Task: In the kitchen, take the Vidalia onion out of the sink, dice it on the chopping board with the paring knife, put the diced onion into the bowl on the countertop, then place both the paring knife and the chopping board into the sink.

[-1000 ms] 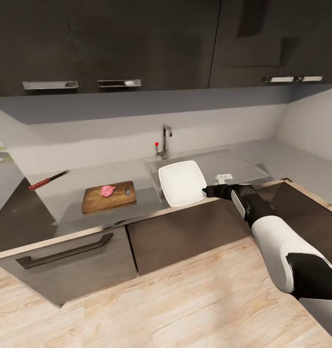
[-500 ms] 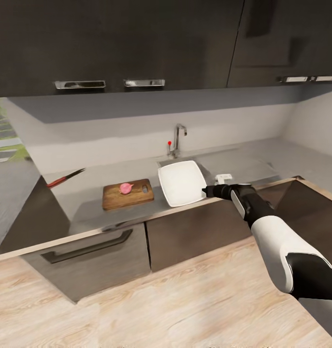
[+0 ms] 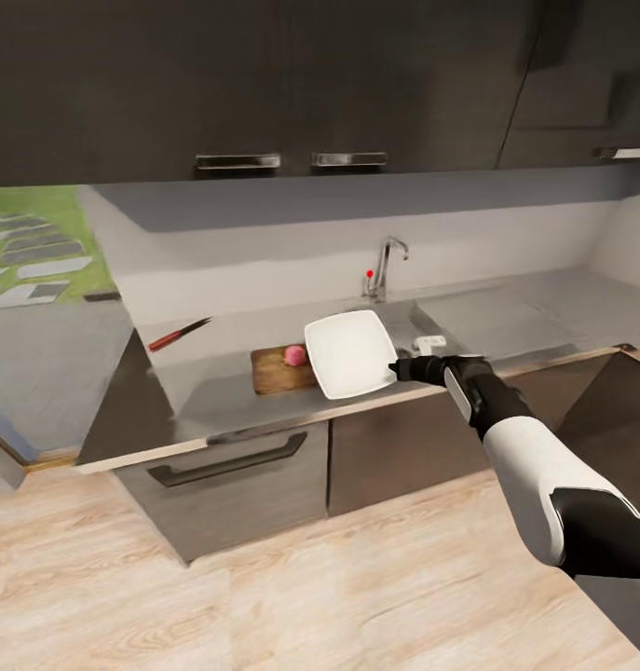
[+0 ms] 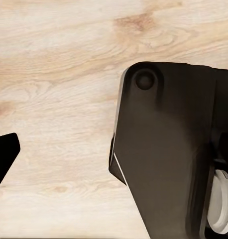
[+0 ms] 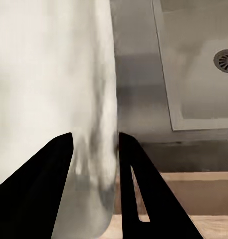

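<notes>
The right end effector pinches the rim of the white square bowl, held tilted above the grey worktop. Behind it, the Vidalia onion sits on the chopping board. The paring knife lies farther left, the sink right. The left end effector is open and empty.

White forearm shell, black wrist and slim black hand.
</notes>
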